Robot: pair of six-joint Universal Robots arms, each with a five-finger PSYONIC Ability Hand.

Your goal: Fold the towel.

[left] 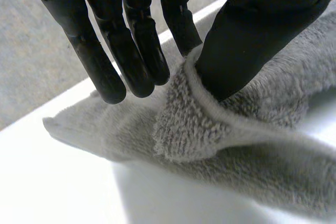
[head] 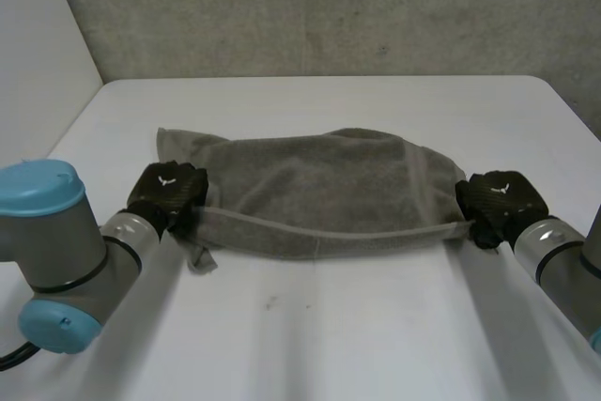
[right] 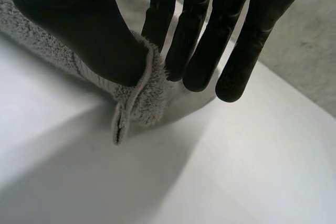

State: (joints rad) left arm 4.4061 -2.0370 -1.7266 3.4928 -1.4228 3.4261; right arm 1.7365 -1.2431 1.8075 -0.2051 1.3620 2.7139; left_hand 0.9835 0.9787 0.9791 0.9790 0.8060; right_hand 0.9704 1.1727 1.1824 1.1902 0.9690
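A grey towel (head: 319, 185) lies crumpled across the middle of the white table (head: 329, 326), its near hem stretched between my two hands. My left hand (head: 167, 192) is at the towel's near left corner. In the left wrist view the thumb (left: 252, 35) presses the towel's hem (left: 210, 108) against the fingers (left: 142, 61) behind it. My right hand (head: 498, 202) is at the near right corner. In the right wrist view its thumb (right: 79, 24) and fingers (right: 173, 40) pinch the towel's corner (right: 142, 98), which hangs just above the table.
A grey wall (head: 329, 7) stands behind the table's far edge. Bare white tabletop lies in front of the towel, between my two arms.
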